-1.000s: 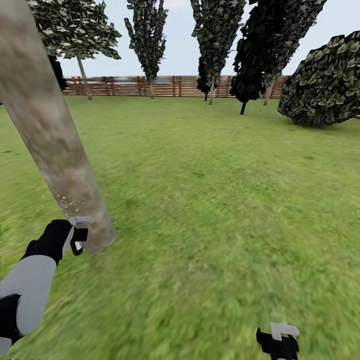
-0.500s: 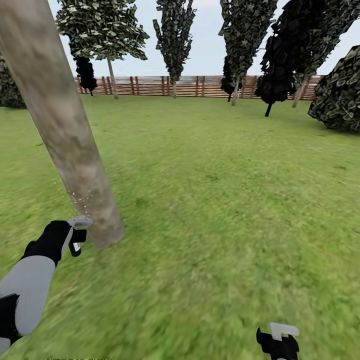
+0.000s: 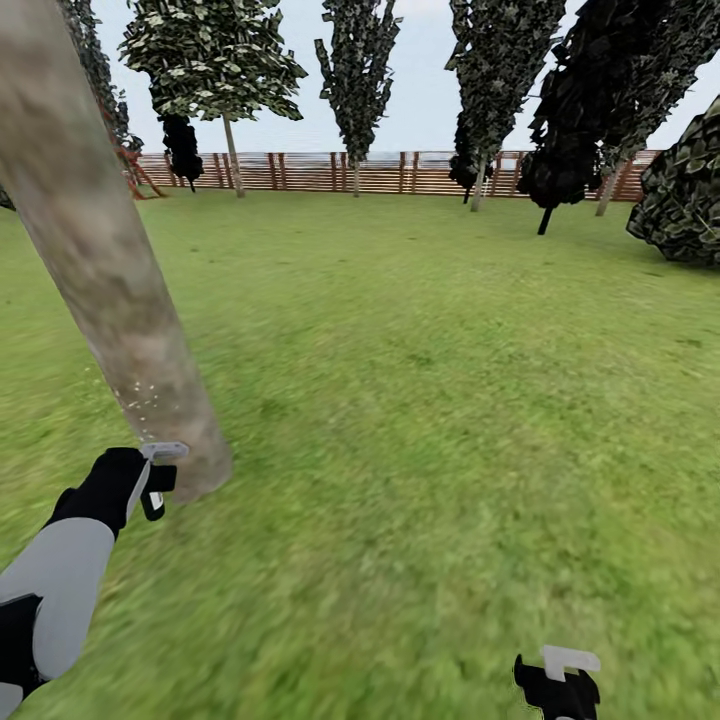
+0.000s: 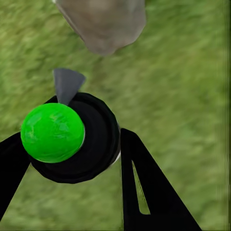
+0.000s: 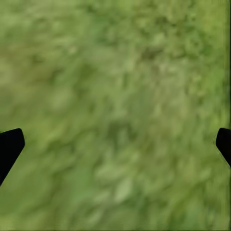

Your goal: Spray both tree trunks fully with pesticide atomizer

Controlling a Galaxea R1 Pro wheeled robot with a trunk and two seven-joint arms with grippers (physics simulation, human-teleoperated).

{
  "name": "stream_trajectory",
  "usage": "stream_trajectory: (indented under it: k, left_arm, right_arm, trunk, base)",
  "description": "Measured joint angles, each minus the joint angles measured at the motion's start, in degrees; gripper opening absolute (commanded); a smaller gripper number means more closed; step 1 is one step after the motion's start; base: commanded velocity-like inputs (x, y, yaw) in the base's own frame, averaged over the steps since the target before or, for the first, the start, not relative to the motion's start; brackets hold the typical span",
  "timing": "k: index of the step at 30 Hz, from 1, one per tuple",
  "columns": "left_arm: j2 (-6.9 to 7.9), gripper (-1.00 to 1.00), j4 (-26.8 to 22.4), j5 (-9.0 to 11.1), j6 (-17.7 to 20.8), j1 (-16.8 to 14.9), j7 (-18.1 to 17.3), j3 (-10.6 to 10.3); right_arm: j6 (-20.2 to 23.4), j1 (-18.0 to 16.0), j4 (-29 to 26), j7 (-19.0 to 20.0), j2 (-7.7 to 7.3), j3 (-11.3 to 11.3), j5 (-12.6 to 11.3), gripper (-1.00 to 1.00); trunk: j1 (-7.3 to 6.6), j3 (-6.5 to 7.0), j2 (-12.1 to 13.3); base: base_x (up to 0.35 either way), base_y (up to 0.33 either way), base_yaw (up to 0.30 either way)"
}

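Observation:
The tree trunk (image 3: pixel 110 290), thick and mottled grey-beige, leans across the left of the head view, with pale specks low on its bark. My left gripper (image 3: pixel 155 485) sits just beside the trunk's base (image 4: pixel 103 21), shut on the pesticide atomizer (image 4: pixel 72 139). The atomizer is a dark round bottle with a green top, and its grey spray head (image 3: pixel 163 452) points at the trunk. My right gripper (image 3: pixel 555 680) hangs low over the grass at the bottom edge, with its fingers (image 5: pixel 9 149) wide open and nothing between them. Another tree (image 3: pixel 232 150) with a bare trunk stands far off by the fence.
The green lawn (image 3: pixel 430 400) stretches to a brown slat fence (image 3: pixel 400 172) at the back. Narrow dark conifers (image 3: pixel 355 90) line the fence. A big leafy bush (image 3: pixel 685 200) sits at the far right.
The whole head view has shifted, so the camera has turned; the trunk and far trees sit differently in the picture. Both grippers keep their places and the left still holds the atomizer.

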Motion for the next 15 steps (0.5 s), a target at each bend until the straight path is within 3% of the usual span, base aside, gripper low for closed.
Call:
stream_trajectory:
  k: [6, 11, 15]
  left_arm:
    - [1.20, -1.00, -0.1, -0.2, 0.0, 0.5, 1.5, 0.6]
    - [1.31, -1.00, -0.1, 0.0, 0.0, 2.5, 3.4, 0.8]
    - [0.70, -1.00, -0.1, 0.2, -0.1, 2.6, 3.5, 0.9]
  right_arm:
    - [0.0, 0.0, 0.0, 0.0, 0.08, 0.0, 0.0, 1.00]
    - [0.0, 0.0, 0.1, 0.0, 0.09, 0.0, 0.0, 1.00]
    - [0.0, 0.0, 0.1, 0.0, 0.13, 0.1, 0.0, 1.00]
  trunk:
    - [0.00, 0.00, 0.0]
    - [0.00, 0.00, 0.0]
    - [0.01, 0.00, 0.0]
  base:
    - [0.139, -0.265, 0.012]
    - [0.163, -0.233, 0.220]
    - [0.074, -0.065, 0.273]
